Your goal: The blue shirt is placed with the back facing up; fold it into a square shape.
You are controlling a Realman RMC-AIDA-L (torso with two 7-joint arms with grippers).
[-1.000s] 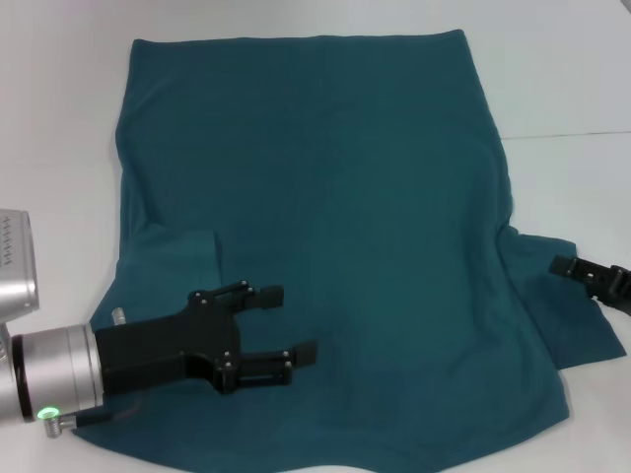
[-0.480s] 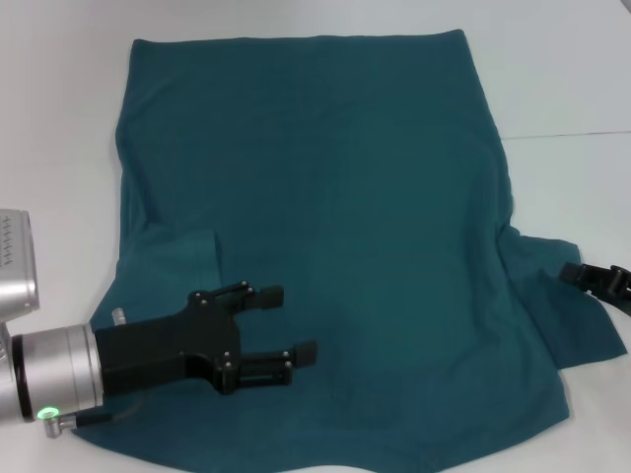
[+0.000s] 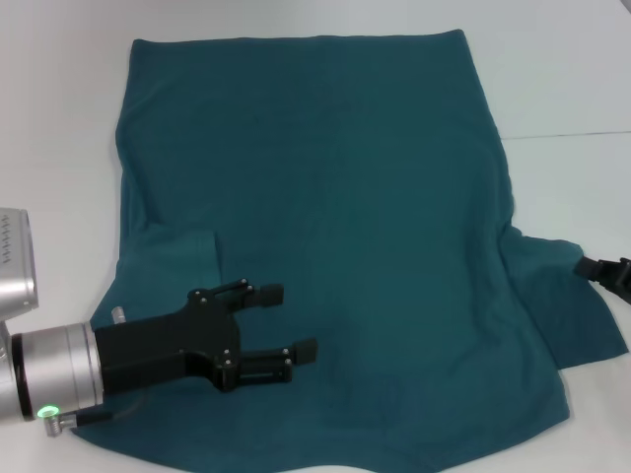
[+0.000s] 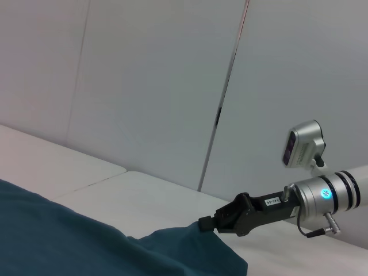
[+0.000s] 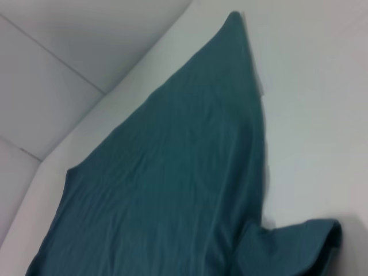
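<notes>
Left tool (image 3: 296, 321) hovers over blue shirt (image 3: 325, 217) at 7 o'clock, prongs apart, empty. Right tool (image 3: 603, 272) retreating toward 3 o'clock, grip unclear. Shirt flat on worktop (image 3: 572, 79).

left gripper (image 3: 296, 321) spread low, right gripper (image 3: 592, 266) far right.

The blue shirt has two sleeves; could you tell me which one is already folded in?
The sleeve on the robot's left lies folded onto the blue shirt; the right sleeve sticks out sideways.
</notes>
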